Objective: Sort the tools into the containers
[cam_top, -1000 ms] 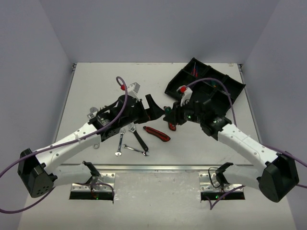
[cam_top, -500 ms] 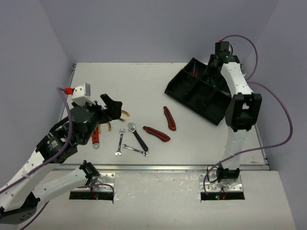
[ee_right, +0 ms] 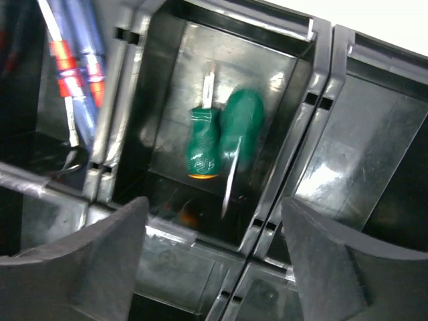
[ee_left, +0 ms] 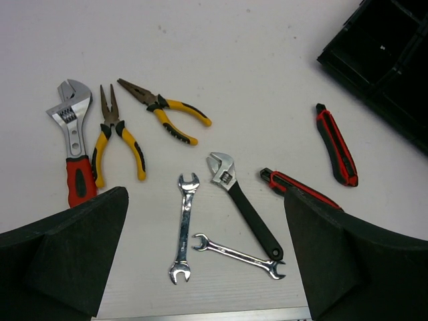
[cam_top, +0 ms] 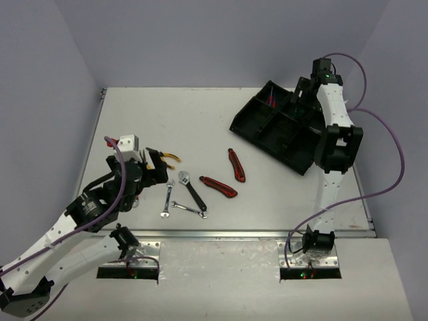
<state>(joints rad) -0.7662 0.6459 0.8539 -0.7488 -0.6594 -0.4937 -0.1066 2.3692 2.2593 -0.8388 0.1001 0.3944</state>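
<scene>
While hanging over the black plastic organiser tray [cam_top: 267,127] at two o'clock on the white table [cam_top: 200,114], with the right gripper [ee_right: 210,257] spread wide and holding nothing, treat the drop as the step in hand. Below the parted fingers, in one compartment: two stubby green-handled screwdrivers [ee_right: 204,144] side by side, one sharp, the other blurred and probably not yet settled. Next door at ten o'clock: blue-handled screwdrivers with red bands [ee_right: 77,73]. Lift straight up, keeping both fingers off the divider walls, and check for any shaft resting on a wall. Hold the left gripper [ee_left: 210,257], likewise fully parted and empty, above the loose tools at eight o'clock. Pick an isolated piece first, perhaps the yellow-handled long-nose pliers [ee_left: 164,110] or a red-and-black utility knife [ee_left: 336,144]. Leave the touching silver open-end wrenches [ee_left: 184,227] and black-handled adjustable wrench [ee_left: 244,207] for a cleaner approach.
</scene>
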